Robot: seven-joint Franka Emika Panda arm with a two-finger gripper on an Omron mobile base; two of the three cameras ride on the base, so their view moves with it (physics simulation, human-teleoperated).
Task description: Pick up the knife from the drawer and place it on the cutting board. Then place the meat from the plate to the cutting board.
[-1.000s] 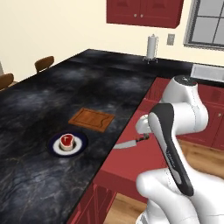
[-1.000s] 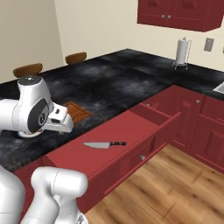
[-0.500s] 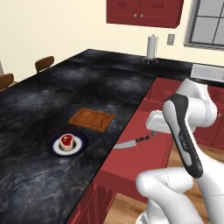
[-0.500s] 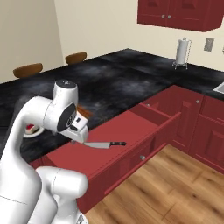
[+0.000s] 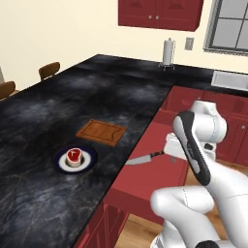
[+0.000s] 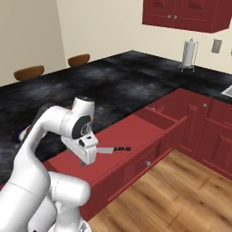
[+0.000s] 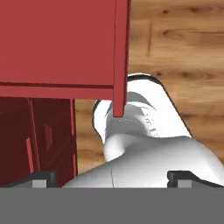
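Plate (image 5: 75, 158): near the worktop (image 5: 43, 121) front edge, bearing the meat (image 5: 73, 155). Cutting board (image 5: 101, 132): bare, just behind the plate, toward the edge over the drawer. Knife (image 5: 143, 158): flat on the bottom of the open drawer (image 5: 150, 184), blade toward the worktop (handle partly behind the arm). Pincer (image 7: 112, 177): above the drawer's front corner, fingers (image 7: 41, 177) spread fully wide, holding nothing.

Stone, wood and steel
Glossy black marbled worktop (image 5: 58, 189); matt brown wooden cutting board (image 5: 101, 132); smooth dark-red wooden drawer (image 6: 136, 136); silver-grey metal knife (image 6: 112, 149) blade.
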